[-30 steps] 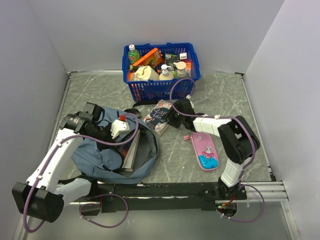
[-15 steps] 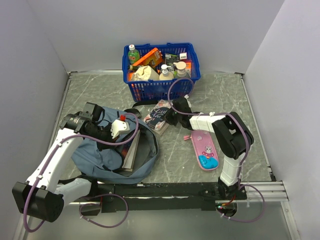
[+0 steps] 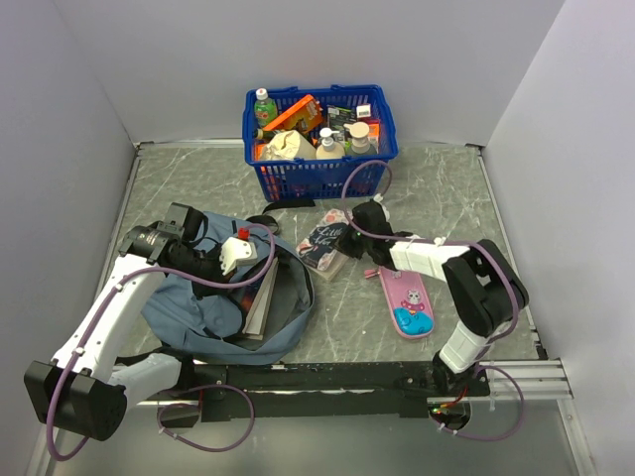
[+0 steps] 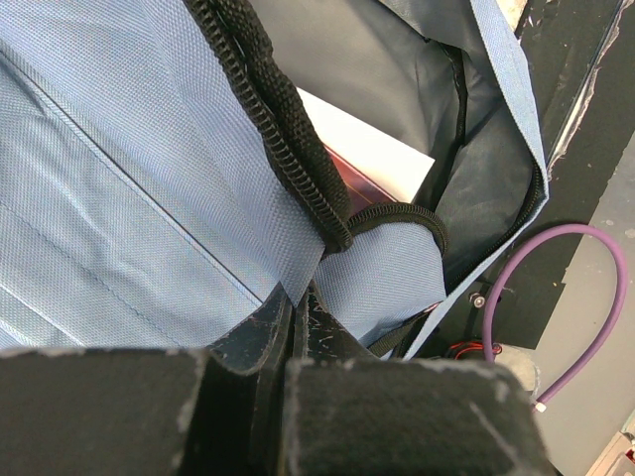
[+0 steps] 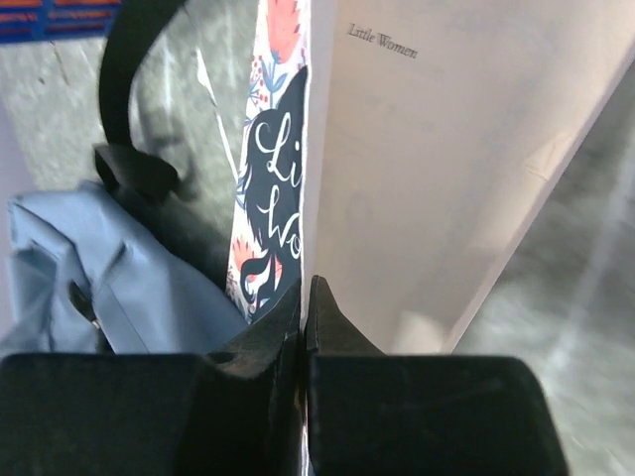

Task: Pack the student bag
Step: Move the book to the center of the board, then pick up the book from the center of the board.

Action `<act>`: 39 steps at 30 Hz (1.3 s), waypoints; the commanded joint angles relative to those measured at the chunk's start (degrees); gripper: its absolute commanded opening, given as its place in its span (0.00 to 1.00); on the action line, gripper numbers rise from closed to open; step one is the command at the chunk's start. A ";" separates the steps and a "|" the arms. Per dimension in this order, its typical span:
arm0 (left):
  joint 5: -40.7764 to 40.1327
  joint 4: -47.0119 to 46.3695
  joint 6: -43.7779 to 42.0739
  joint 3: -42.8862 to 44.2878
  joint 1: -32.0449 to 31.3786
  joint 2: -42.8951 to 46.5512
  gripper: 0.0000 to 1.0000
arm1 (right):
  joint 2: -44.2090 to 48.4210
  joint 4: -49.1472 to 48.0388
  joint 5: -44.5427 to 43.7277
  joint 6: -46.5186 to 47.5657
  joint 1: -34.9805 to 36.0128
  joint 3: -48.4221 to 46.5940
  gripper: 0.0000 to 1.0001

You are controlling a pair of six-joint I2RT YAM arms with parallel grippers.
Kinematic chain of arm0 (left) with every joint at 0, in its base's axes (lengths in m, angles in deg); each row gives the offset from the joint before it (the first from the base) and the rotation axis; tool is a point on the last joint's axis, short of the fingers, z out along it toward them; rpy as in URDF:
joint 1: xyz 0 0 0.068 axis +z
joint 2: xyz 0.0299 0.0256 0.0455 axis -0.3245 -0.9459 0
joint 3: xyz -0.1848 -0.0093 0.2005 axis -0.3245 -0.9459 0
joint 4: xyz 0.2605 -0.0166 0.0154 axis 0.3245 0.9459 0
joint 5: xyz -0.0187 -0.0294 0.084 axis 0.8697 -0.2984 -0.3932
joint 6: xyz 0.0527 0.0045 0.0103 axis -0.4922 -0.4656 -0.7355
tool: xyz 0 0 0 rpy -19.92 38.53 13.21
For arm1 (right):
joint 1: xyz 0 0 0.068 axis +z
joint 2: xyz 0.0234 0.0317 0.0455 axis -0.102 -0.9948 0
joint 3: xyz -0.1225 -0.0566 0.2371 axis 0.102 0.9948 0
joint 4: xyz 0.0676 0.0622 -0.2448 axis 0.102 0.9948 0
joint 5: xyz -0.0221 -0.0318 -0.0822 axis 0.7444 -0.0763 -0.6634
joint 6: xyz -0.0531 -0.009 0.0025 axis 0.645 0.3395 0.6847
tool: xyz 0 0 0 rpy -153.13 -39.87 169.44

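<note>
Cover of the Little Women book [image 3: 319,248] sits clamped in the right pincer [image 5: 303,288], with the student bag [image 3: 213,307] gaping just to its left, rim pinched by the left pincer [image 4: 298,307].

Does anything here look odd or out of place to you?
Yes, the book in front of the basket. The right fingers pinch only its front cover, so it hangs open with the title page showing. The loose pages might bend. Nothing looks spilled or broken.

Just right of the student bag [image 3: 189,309]: book [image 3: 325,244], with pencil case [image 3: 406,302] farther right. Behind the bag, rightward: basket [image 3: 317,179].
</note>
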 commanded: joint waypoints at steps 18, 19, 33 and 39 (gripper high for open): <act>4.39 4.45 5.16 16.63 -0.27 -12.31 0.96 | 13.24 24.19 -4.41 17.75 -6.98 -0.41 0.71; 4.57 4.99 6.46 19.44 -0.27 -13.19 0.96 | 13.69 23.93 -4.33 17.93 -8.73 0.03 0.72; 10.63 -25.92 24.47 38.71 -11.08 -47.06 0.96 | 7.28 15.49 3.76 13.28 -12.96 1.97 0.72; 11.87 -29.79 28.17 48.73 -12.31 -62.83 0.96 | 5.78 15.14 5.43 12.31 -12.97 1.08 0.72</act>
